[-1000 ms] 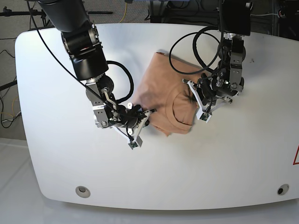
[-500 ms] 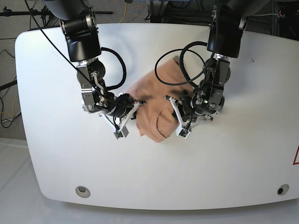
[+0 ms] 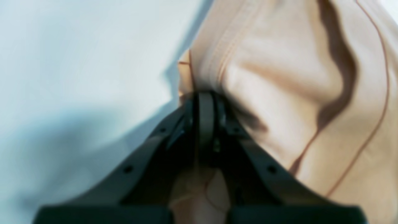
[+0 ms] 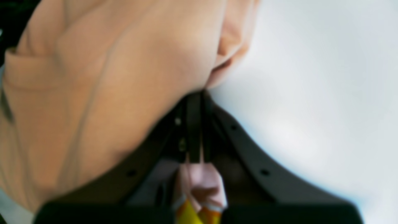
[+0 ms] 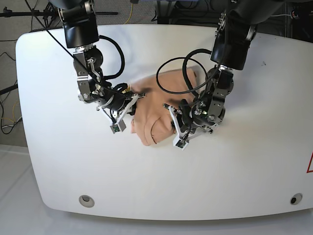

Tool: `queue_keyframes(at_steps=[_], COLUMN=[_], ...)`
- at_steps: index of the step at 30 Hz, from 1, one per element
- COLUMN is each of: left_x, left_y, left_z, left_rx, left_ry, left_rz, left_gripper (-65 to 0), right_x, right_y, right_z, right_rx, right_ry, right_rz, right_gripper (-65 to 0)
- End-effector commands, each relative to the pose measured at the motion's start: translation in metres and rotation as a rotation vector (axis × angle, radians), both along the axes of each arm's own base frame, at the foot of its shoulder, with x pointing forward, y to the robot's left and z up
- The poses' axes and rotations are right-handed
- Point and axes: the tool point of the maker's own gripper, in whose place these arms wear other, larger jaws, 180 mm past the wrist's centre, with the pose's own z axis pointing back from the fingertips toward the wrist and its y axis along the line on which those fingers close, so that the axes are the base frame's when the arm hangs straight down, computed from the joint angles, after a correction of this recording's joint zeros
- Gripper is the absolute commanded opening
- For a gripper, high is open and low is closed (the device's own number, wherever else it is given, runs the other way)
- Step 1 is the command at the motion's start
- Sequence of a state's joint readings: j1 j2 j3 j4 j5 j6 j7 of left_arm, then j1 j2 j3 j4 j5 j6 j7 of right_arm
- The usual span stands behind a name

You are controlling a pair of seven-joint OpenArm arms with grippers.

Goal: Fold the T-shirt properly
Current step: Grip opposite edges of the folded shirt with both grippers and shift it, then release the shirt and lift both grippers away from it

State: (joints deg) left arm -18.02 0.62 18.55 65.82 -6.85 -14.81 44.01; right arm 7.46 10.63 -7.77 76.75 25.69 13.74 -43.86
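Note:
The peach T-shirt [image 5: 155, 105] lies bunched and partly folded in the middle of the white table [image 5: 244, 161]. My left gripper [image 5: 169, 109] is at its right edge in the base view, shut on a fold of cloth. The left wrist view shows those jaws [image 3: 203, 97] pinched on a stitched hem of the T-shirt [image 3: 279, 77]. My right gripper [image 5: 141, 95] is shut on the shirt's left edge. In the right wrist view the right gripper [image 4: 196, 95] pinches the T-shirt [image 4: 108, 93], with pink cloth and a yellow mark [image 4: 188, 213] tucked between the fingers.
Black cables [image 5: 168, 81] loop from both arms over the table near the shirt. Two round holes, a left hole [image 5: 86, 199] and a right hole [image 5: 293, 199], sit by the near table edge. A red mark [image 5: 310, 164] shows at the right edge.
Both arms have swung left, the right one toward the far side and the left one toward the near side, dragging the T-shirt with them. The grippers have come closer together and the cloth has bunched narrower.

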Motion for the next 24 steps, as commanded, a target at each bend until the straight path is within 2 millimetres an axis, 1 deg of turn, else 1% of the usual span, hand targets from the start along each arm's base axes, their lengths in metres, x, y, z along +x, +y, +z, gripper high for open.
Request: queue_keyframes(at_steps=[1, 4, 5, 7, 10, 13, 18, 22, 23, 24], left_x=[-0.001, 0.004, 0.007, 0.01, 0.016, 0.025, 0.04, 0.043, 0.046, 0.047], left_y=[-0.005, -0.006, -0.002, -0.001, -0.003, -0.004, -0.009, -0.011, -0.012, -0.013], left_z=[0.001, 0.006, 0.007, 0.01, 0.017, 0.027, 0.057, 0.077, 0.091, 0.097], left_rx=[0.017, 0.024, 0.036, 0.044, 0.052, 0.057, 0.044, 0.052, 0.052, 0.052], left_ry=[0.011, -0.006, -0.014, -0.024, -0.044, -0.069, -0.15, -0.187, -0.213, -0.227], left_rz=[-0.028, -0.041, -0.043, -0.05, -0.065, -0.07, -0.079, -0.089, -0.092, -0.095], left_gripper=[-65.0, -65.0, -65.0, -65.0, -65.0, -65.0, -65.0, -65.0, -65.0, -65.0], right_x=[-0.017, -0.024, -0.026, -0.029, -0.035, -0.036, -0.036, -0.028, -0.026, -0.024], right_y=[-0.03, -0.038, -0.04, -0.045, -0.044, -0.042, -0.041, -0.041, -0.041, -0.041], right_z=[-0.013, -0.013, -0.012, -0.011, -0.009, -0.005, -0.002, 0.004, 0.005, 0.006], right_rx=[-0.093, -0.089, -0.089, -0.096, -0.097, -0.096, -0.102, -0.102, -0.104, -0.104], right_ry=[0.075, 0.073, 0.071, 0.069, 0.062, 0.05, 0.057, 0.045, 0.038, 0.035], right_rz=[-0.017, -0.043, -0.05, -0.054, -0.047, -0.042, -0.034, -0.032, -0.032, -0.032], right_gripper=[-64.5, -64.5, -64.5, -64.5, -64.5, -64.5, -64.5, -64.5, -64.5, -64.5])
